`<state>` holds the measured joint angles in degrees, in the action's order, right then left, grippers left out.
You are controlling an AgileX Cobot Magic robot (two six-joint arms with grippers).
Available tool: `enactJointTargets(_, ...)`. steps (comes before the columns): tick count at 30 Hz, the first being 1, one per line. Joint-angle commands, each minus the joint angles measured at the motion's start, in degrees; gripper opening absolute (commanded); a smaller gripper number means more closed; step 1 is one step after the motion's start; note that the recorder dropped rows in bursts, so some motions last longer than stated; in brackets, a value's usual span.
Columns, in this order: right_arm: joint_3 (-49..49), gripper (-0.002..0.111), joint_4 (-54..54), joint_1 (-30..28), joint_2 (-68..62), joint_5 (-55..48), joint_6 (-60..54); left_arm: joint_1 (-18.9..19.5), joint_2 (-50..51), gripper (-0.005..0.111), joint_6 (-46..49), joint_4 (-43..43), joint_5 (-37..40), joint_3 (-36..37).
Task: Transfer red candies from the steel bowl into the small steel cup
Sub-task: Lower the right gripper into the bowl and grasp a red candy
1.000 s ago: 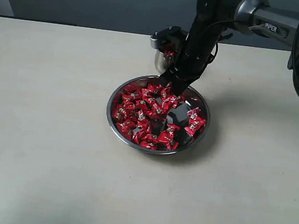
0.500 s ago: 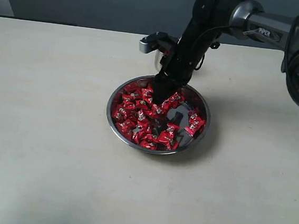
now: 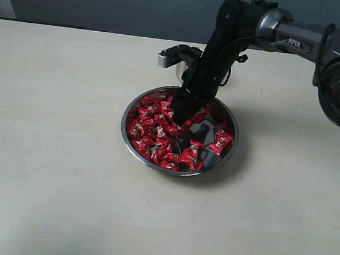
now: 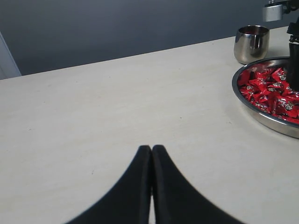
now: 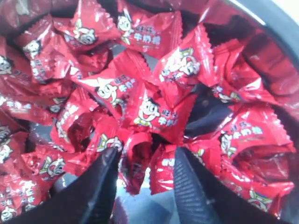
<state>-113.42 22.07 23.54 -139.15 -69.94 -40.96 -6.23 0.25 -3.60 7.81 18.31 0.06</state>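
Open tabletop (image 3: 53, 152) left of and in front of steel bowl (image 3: 124, 123): broad free passage. Bowl interior: crowded with red candies (image 3: 157, 135), one bare steel patch toward the right side. Far rim: blocked by right arm (image 3: 226, 42); right gripper (image 5: 145, 161) down among candies, jaws apart, wrappers wedged between. Small steel cup (image 4: 251, 44) just behind bowl, partly screened by that arm. Left gripper (image 4: 151, 150), fingers pressed together, well above bare table, well apart from bowl.

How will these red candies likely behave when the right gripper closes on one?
The red candies have glossy, crinkled wrappers, so one probably slips between the open fingers of the right gripper. They lie piled and overlapping in the steel bowl, so neighbours likely shift or get dragged along.
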Motion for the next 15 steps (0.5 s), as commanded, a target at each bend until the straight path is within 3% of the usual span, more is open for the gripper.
enactJointTargets(1,0.27,0.040,-5.46,-0.06,-0.46,-0.02,0.97,-0.17,-0.25,0.000,-0.31,-0.07,-0.54,-0.06)
enactJointTargets(10,0.27,0.039,-6.84,-0.06,-0.46,-0.02,2.08,-0.17,-0.25,0.000,-0.31,-0.07,-0.54,-0.06)
enactJointTargets(12,0.27,0.034,-6.98,-0.06,-0.46,-0.02,2.03,-0.17,-0.25,0.000,-0.31,-0.07,-0.54,-0.06)
enactJointTargets(15,0.27,0.017,-6.98,-0.06,-0.46,-0.02,2.03,-0.17,-0.25,0.000,-0.31,-0.07,-0.54,-0.06)
